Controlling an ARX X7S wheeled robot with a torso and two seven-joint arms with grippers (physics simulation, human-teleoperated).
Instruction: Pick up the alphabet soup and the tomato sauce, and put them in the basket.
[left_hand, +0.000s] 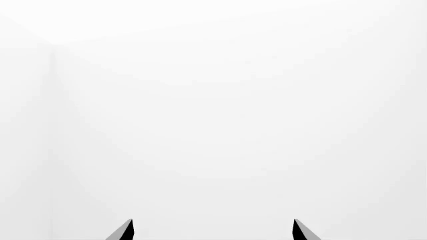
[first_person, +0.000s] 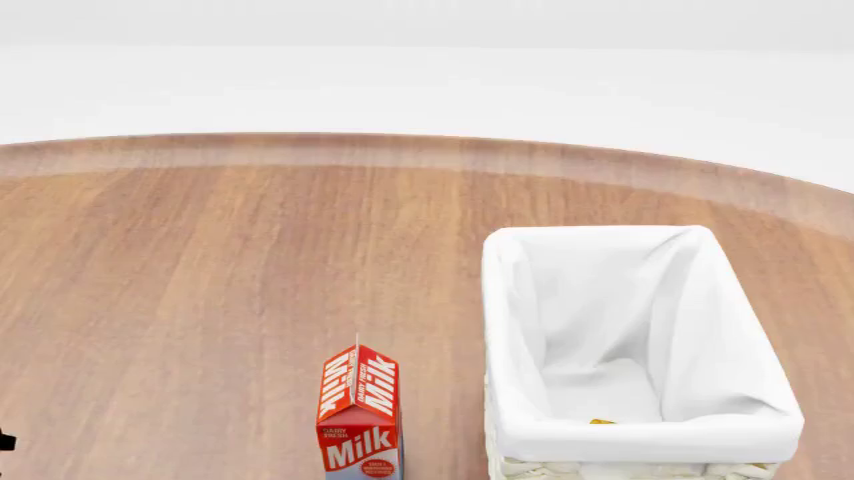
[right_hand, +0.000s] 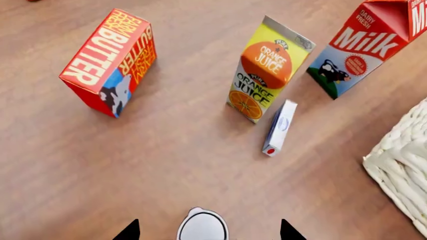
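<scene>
R. end effector is seen with its fingers apart, a pale-topped can framed between the tips w/o contact; its label is hidden, so soup vs. sauce cannot be told. Beyond it on the wood surface, a small white-and-blue box is laid flat just beside an upright orange juice carton. A red butter box is stood well apart to one side, a milk carton to the other. The basket is placed near the milk in the head view, a small yellow-orange speck glimpsed on its cloth-lined floor. L. end effector is shown open against plain white, nothing held.
</scene>
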